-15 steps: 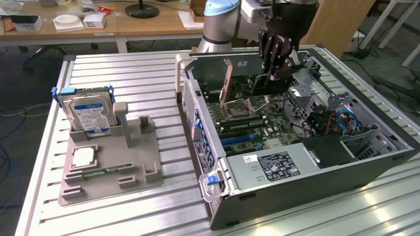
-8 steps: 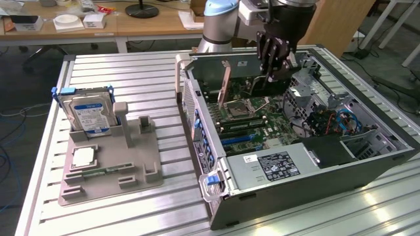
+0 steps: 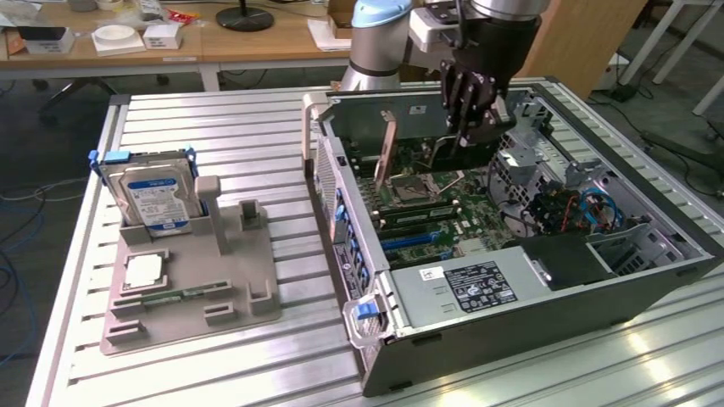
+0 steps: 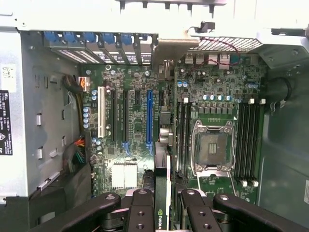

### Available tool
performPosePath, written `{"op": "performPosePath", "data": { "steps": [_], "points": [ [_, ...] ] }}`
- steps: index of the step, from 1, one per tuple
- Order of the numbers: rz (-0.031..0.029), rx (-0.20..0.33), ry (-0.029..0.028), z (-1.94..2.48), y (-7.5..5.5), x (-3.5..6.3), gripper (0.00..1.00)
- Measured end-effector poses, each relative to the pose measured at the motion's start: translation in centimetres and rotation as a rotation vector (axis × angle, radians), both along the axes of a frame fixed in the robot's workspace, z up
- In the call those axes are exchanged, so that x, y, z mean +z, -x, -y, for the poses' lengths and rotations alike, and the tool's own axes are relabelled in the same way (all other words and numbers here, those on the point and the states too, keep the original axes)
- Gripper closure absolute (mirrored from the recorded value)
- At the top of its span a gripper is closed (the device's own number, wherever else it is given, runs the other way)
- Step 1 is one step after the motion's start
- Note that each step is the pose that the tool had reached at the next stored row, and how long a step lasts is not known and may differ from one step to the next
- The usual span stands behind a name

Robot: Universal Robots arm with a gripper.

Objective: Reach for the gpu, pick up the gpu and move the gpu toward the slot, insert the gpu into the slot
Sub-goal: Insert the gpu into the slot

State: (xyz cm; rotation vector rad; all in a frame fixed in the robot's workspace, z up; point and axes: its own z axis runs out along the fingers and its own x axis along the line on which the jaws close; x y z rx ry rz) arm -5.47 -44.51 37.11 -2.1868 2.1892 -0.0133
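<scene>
- Nearest in the exterior view, an open computer case (image 3: 531, 335) lies on the slatted metal counter (image 3: 226, 127). Its grey power supply (image 3: 476, 284) sits at the near end.
- On the exterior view's left, a grey holder (image 3: 243, 292) rests on the counter. It carries a hard drive (image 3: 153, 199) standing upright and a green memory stick (image 3: 169, 298) lying flat.
- Deeper inside the case lies the green motherboard (image 4: 135, 159). The long blue slot (image 4: 148, 116) on it is bare, and the square processor socket (image 4: 212, 147) sits well to one side of it.
- Over the far part of the board, the claw (image 3: 473, 134) is closed on the gpu (image 4: 161, 215). The card is held on edge between the fingers (image 4: 140, 208), above the board. It runs nearly in line with the slot but is not seated in it.
</scene>
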Motion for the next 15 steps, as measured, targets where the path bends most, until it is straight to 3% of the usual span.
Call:
{"op": "performPosePath", "data": {
  "steps": [15],
  "points": [
    [0.0003,0.0,-0.0012,0.0,0.0,-0.93,0.74]
  ]
}}
